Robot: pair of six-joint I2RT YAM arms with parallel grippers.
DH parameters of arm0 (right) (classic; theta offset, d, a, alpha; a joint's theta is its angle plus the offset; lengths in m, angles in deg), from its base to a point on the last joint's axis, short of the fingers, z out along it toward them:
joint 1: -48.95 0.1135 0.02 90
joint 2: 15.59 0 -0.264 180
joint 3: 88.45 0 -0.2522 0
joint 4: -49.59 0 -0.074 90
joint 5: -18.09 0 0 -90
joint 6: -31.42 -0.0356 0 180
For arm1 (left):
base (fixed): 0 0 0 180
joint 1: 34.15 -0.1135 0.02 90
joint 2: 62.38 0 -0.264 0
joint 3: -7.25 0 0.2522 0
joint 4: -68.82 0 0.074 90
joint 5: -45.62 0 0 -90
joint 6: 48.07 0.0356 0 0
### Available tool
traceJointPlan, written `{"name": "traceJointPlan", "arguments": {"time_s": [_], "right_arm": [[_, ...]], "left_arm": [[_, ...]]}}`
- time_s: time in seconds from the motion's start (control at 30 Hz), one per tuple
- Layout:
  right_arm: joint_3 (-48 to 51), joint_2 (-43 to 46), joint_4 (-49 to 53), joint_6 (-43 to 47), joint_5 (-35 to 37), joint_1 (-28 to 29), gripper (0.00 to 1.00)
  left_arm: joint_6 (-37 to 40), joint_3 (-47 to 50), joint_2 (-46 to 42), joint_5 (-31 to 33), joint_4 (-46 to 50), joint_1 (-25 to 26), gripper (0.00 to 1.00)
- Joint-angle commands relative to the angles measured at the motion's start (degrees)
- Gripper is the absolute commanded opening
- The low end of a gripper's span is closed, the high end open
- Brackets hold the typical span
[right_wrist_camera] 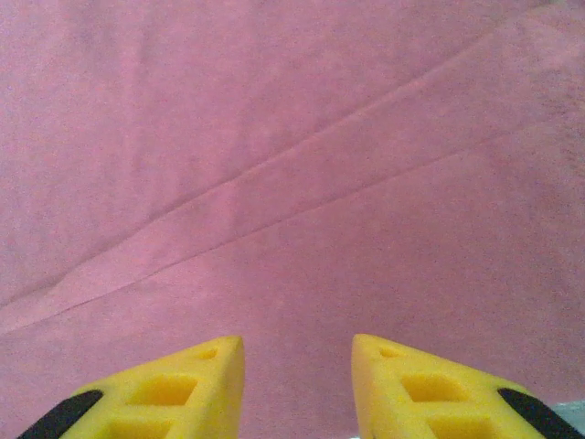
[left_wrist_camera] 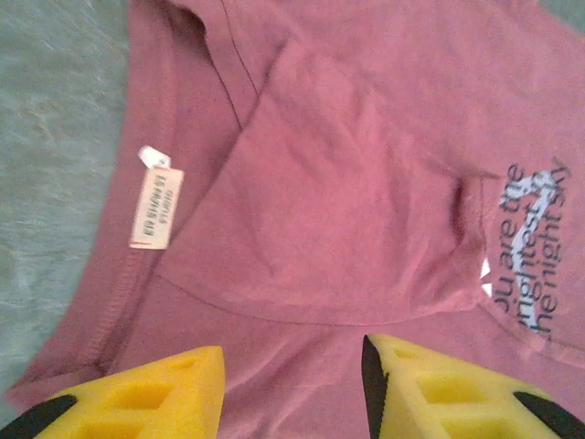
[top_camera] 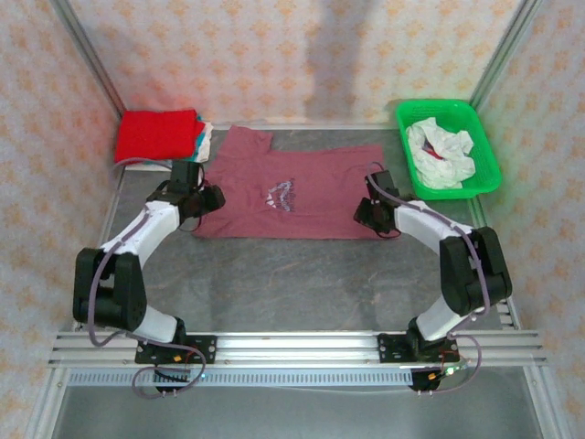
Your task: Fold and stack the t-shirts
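Note:
A maroon t-shirt lies partly folded mid-table, its white chest print facing up. My left gripper hovers over its left end, open; its yellow fingers frame bare maroon cloth, with the neck label and the print in sight. Over the shirt's right end, my right gripper is open too, with only smooth creased cloth between its fingertips. A folded bright red t-shirt sits at the back left on teal and white ones.
A green plastic basket stands at the back right with a crumpled white t-shirt in it. Patterned walls close the table on three sides. Bare grey tabletop stretches between the maroon shirt and the arm bases.

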Motion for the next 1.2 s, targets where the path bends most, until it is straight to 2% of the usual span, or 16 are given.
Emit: {"name": "traceJointPlan", "arguments": {"time_s": [0.0,0.23,0.47,0.7,0.9,1.03,1.17], "right_arm": [[-2.1,-2.9,1.6,0.1,2.4,0.7,0.35],[-1.0,-6.5,-0.1,-1.0,2.3,0.7,0.35],[5.2,-4.1,-1.7,-0.5,-0.2,0.9,0.35],[15.3,5.4,-0.4,-3.1,-1.3,2.8,0.35],[20.2,12.9,1.8,-6.7,-3.7,5.2,0.35],[18.3,18.5,2.9,-8.6,-2.6,5.9,0.35],[12.2,19.4,1.4,-6.4,1.4,5.8,0.39]], "left_arm": [[-1.3,-0.7,5.4,-2.8,-2.7,0.5,0.43],[-2.4,0.6,12.0,-4.4,-5.8,-0.4,0.42],[-4.9,8.1,11.3,-6.8,-8.7,-1.3,0.42],[-8.7,20.4,-0.9,-7.2,-6.4,-0.6,0.42],[-10.6,26.5,-17.1,-4.3,4.6,1.7,0.42],[-8.7,24.4,-25.5,2.0,9.8,1.6,0.43],[-6.7,17.4,-23.5,2.8,6.9,1.6,0.47]]}}
